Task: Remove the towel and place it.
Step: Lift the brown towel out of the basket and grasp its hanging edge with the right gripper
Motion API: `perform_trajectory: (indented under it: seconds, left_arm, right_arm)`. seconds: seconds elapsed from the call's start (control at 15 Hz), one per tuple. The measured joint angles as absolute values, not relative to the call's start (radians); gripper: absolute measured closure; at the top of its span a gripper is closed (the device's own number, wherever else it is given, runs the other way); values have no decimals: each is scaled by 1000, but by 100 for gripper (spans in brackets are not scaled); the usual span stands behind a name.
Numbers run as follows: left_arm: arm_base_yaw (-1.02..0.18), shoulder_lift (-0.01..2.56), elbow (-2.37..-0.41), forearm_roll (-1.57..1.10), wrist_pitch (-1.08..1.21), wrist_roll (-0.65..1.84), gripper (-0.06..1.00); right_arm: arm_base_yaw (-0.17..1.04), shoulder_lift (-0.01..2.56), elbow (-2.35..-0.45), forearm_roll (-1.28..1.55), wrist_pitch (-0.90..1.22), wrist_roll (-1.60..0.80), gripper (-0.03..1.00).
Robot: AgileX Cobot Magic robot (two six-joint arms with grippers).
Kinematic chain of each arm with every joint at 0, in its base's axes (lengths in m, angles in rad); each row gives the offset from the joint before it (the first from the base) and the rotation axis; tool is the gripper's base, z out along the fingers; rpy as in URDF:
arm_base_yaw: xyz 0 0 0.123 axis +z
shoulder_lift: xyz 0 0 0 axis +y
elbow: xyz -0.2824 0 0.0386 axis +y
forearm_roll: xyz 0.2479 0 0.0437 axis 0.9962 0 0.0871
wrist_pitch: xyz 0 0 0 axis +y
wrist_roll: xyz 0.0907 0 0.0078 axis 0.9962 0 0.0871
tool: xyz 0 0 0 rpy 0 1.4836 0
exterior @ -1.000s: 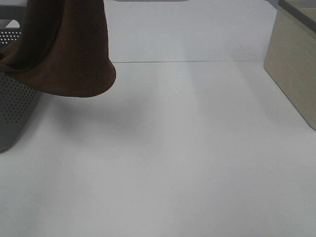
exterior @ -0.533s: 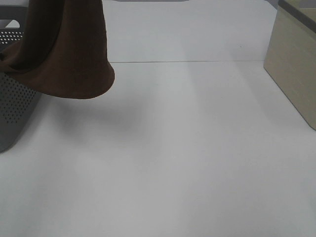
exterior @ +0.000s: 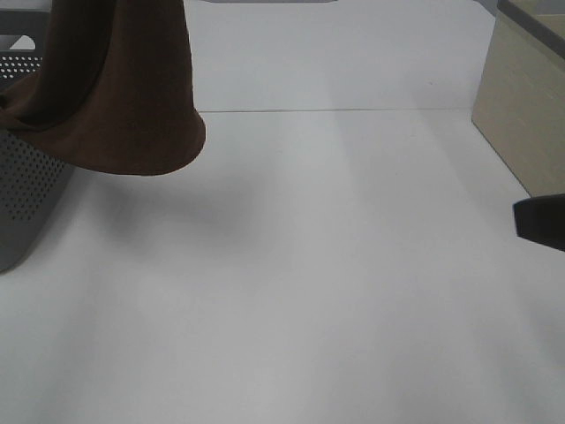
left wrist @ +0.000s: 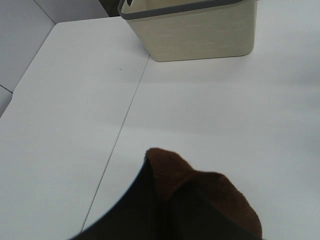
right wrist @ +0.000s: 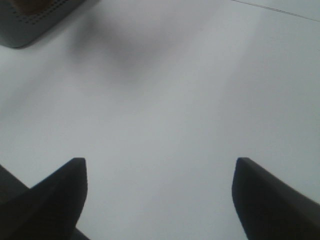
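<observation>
The dark brown towel (exterior: pixel 124 88) hangs in folds from above the frame at the upper left, with its lower edge in the air over the rim of the grey perforated basket (exterior: pixel 22 194). In the left wrist view the bunched towel (left wrist: pixel 200 205) fills the foreground and covers my left gripper's fingers, which are shut on it. My right gripper (right wrist: pixel 160 162) stands open over bare white table, nothing between its fingers. One dark fingertip (exterior: pixel 540 221) shows at the right edge of the high view, far from the towel.
A beige bin with a dark rim (exterior: pixel 525 115) stands at the right rear and shows again as the beige bin (left wrist: pixel 192 30) in the left wrist view. A seam (exterior: pixel 335 110) crosses the white table (exterior: pixel 309 291). The grey basket's corner (right wrist: pixel 22 25) shows in the right wrist view.
The tip of my right gripper has come into the high view at the right edge. The towel's lower edge has shifted only slightly.
</observation>
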State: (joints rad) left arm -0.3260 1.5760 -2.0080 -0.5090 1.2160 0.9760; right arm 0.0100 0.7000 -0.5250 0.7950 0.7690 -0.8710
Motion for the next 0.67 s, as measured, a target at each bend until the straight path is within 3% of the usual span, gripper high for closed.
perform_trajectory:
  seconds: [0.27, 0.67]
  left_arm:
    - [-326, 1576, -2008, -509, 1216, 977, 94]
    - [-330, 1576, -2008, -509, 1213, 985, 94]
  right_arm:
    - [10, 859, -525, 1040, 767, -1154, 20]
    - [10, 1041, -671, 1109, 769, -1294, 20]
